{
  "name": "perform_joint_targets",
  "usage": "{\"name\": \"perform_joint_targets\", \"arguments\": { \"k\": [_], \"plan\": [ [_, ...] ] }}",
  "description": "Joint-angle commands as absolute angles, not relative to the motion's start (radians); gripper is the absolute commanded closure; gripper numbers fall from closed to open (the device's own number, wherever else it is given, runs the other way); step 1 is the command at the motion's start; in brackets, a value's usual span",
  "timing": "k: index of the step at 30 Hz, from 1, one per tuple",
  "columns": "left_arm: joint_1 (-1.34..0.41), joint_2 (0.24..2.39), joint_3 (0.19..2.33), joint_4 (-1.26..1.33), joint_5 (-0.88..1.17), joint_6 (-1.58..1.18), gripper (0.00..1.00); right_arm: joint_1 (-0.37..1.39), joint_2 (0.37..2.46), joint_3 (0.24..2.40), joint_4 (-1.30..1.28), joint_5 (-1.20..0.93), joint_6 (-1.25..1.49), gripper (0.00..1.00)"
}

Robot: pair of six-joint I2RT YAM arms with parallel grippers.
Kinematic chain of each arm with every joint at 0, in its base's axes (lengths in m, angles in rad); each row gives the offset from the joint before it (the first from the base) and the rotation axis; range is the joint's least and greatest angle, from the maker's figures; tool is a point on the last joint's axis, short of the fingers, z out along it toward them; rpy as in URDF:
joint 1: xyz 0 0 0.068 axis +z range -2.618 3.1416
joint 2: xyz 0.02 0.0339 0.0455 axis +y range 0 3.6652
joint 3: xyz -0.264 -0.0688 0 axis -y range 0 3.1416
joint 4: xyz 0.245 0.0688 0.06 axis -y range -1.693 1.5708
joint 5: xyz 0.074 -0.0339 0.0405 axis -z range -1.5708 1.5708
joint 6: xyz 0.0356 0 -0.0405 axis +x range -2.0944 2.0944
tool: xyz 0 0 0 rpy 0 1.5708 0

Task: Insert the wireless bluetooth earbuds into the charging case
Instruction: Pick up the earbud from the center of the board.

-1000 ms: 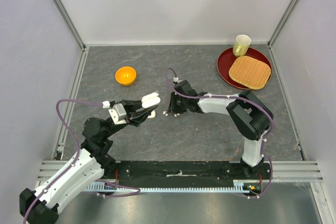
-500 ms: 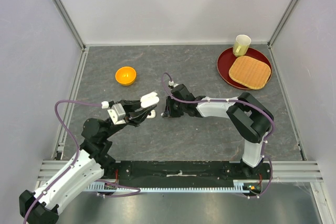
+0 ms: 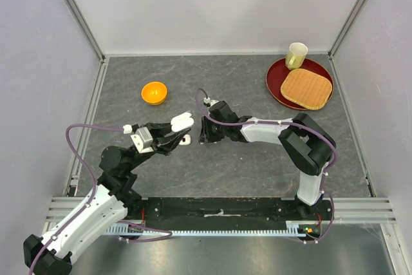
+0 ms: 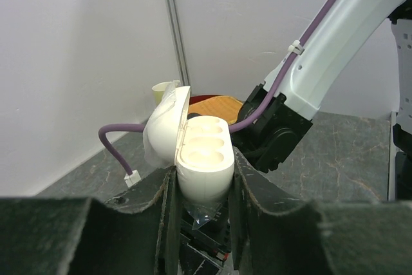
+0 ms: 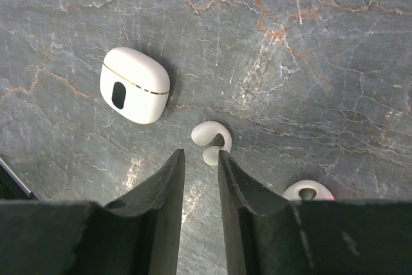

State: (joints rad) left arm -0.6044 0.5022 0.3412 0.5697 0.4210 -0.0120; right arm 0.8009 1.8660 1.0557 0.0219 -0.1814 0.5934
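From my remote station: the left gripper [image 4: 203, 173] is clamped on the lower half of a white charging case [image 4: 203, 156] and holds it off the table [image 5: 302, 56], hinge side to the left. The lid [image 4: 165, 127] stands swung open, and the left wrist view shows three pale hollows in the case with no earbud in them. In the overhead view this left gripper [image 3: 178, 135] sits near the middle of the table, its tips facing the right arm.

The right gripper [image 5: 199, 155] points down at a slant at the stone-patterned surface, its two fingers [image 5: 168, 185] parted by a narrow gap and gripping nothing. A small white earbud [image 5: 208, 137] lies on the table just beyond the fingertips, its curved stem reaching toward the gap. A second earbud [image 5: 308, 190] shows at the lower right of the right wrist view, partly hidden behind the right finger. A closed case [image 5: 134, 85], white with a thin gold seam and a dark oval spot, rests on the table up and to the left of the first earbud, apart from it.

Overhead, an orange bowl [image 3: 154, 93] sits far left and a red plate [image 3: 275, 83] with a woven mat [image 3: 306, 88] and a cup [image 3: 297, 55] far right.
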Motion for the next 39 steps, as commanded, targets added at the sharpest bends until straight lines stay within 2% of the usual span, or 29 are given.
{"name": "perform_joint_targets", "arguments": {
  "k": [1, 39],
  "plan": [
    [-0.607, 0.48, 0.341, 0.589, 0.397, 0.031, 0.98, 0.793, 1.839, 1.106, 0.044, -0.179, 0.554, 0.65],
    [-0.607, 0.492, 0.353, 0.586, 0.397, 0.038, 0.98, 0.762, 1.945, 1.108, 0.067, -0.27, 0.56, 0.66]
  ]
}}
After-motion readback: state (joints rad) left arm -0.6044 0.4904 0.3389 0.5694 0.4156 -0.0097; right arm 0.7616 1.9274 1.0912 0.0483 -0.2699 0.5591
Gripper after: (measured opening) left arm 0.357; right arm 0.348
